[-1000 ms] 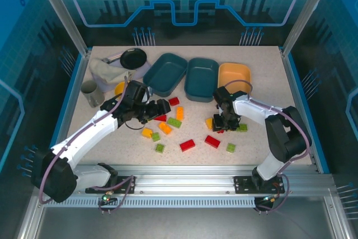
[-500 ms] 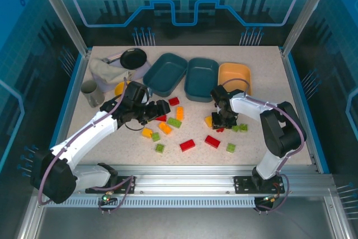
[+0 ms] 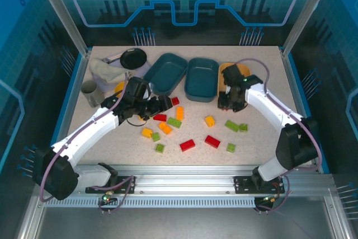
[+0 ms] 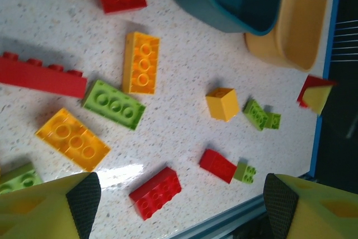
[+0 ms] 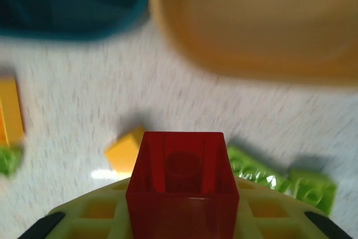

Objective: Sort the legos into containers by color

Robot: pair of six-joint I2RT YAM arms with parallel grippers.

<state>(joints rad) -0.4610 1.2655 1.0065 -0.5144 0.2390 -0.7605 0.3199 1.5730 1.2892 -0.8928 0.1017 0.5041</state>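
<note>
Red lego clamped in the right gripper, by the pale orange tray at its near edge; left gripper spread wide above loose legos.

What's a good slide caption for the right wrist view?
Right gripper grips a red lego near the pale orange tray; yellow lego and green legos lie on the table.

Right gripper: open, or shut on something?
Shut on a red brick: the right wrist view shows it clamped in the right gripper, with the pale orange tray just ahead.
</note>
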